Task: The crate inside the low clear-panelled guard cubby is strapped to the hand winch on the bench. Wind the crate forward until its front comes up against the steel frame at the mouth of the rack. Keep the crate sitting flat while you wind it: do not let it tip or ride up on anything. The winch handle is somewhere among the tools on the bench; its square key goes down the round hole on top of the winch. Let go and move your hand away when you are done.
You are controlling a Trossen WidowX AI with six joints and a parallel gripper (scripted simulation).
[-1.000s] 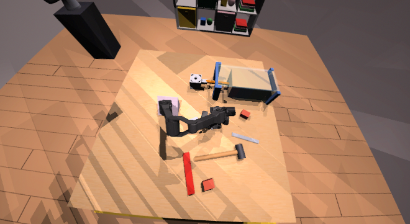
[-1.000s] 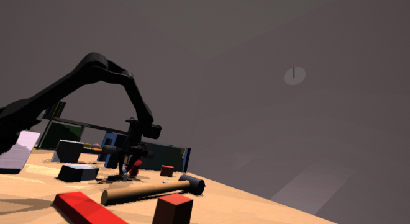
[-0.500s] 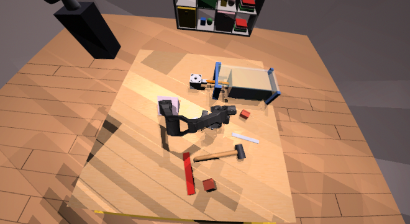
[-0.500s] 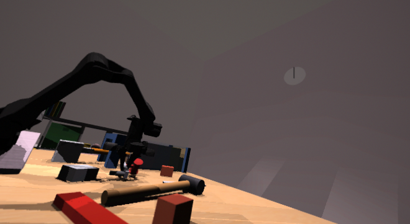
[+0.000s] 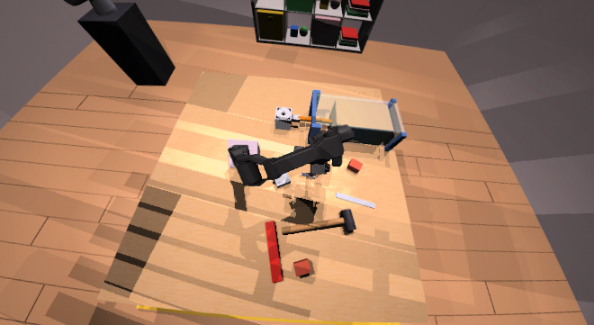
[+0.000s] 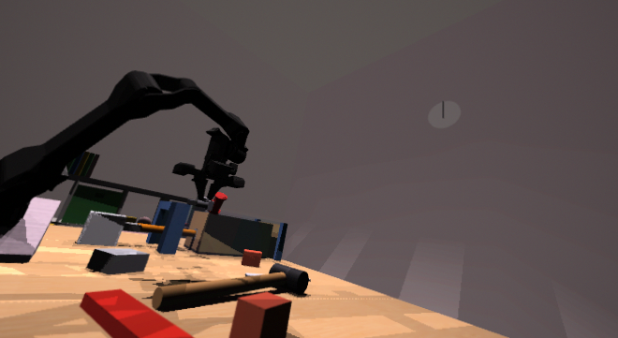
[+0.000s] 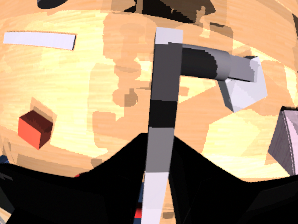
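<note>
My gripper (image 6: 206,200) (image 7: 156,140) is shut on the winch handle's grey arm (image 7: 166,75) and holds it above the bench. The handle's shaft with its square key (image 7: 245,69) sticks out sideways at the arm's far end. Its red knob (image 6: 219,202) shows beside the fingers. The winch (image 5: 283,118) (image 6: 100,228) stands on the bench, its round hole uncovered. An orange strap (image 5: 310,119) (image 6: 154,228) runs from it through the blue mouth frame (image 5: 315,104) (image 6: 173,227). The crate (image 5: 362,113) (image 6: 198,230) sits flat in the clear-panelled cubby, its front set back from the mouth frame.
A grey block (image 5: 282,181) (image 6: 124,262) and a pale slanted panel (image 5: 243,147) (image 6: 39,228) stand near the arm. A red cube (image 5: 355,166) (image 7: 34,131), white strip (image 5: 355,200) (image 7: 40,40), mallet (image 5: 315,225), red bar (image 5: 274,251) and red block (image 5: 302,267) lie on the bench.
</note>
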